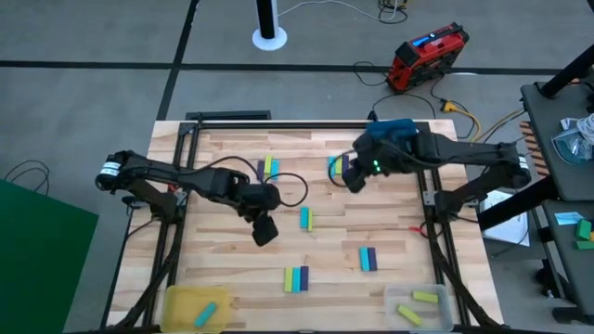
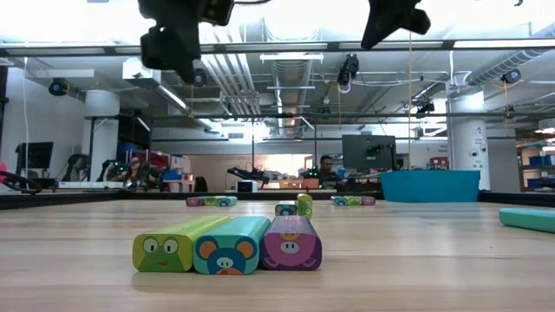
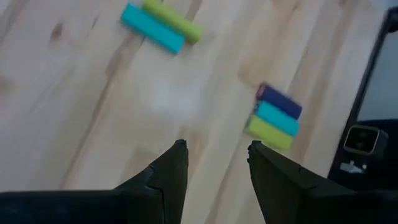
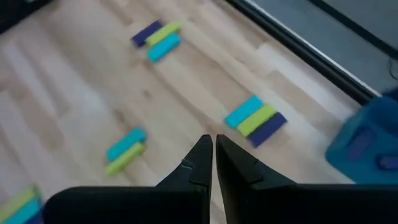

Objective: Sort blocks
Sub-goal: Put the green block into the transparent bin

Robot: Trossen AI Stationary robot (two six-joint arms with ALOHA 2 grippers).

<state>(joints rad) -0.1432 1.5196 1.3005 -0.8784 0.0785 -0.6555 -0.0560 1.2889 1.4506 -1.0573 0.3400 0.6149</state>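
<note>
The left gripper (image 1: 264, 230) is held over the middle of the table (image 1: 232, 264), its fingers (image 3: 171, 171) parted with a clear gap and nothing between them. Bare wood lies straight below it, so it is judged to be hovering between picks rather than committed to one. The right gripper (image 1: 354, 176) is poised over the far-centre of the table, its fingers (image 4: 198, 163) closed almost tip to tip, nothing gripped.

The blocks are scattered in small side-by-side clusters. A trio (image 1: 296, 277) of yellow-green, cyan and purple sits touching at the near centre; in the low view it is seen end-on with cartoon faces. A cyan-and-green pair (image 1: 304, 219) lies just right of the left gripper. A cyan-and-purple pair (image 1: 368, 259) rests toward the near right. Another cluster (image 1: 269, 167) lies at the far centre, and one more (image 1: 336, 167) is partly hidden under the right gripper.

Sorting is already under way: a cyan block is seen in the yellow tray (image 1: 186, 299) at the near-left corner, and yellow-green blocks in the clear tray (image 1: 394, 297) at the near-right corner.

Open wood is left between the clusters, so room for a descent is judged ample. Touching neighbours may be nudged when one block is gripped. The trays hug the near edge, so drops there want care.
</note>
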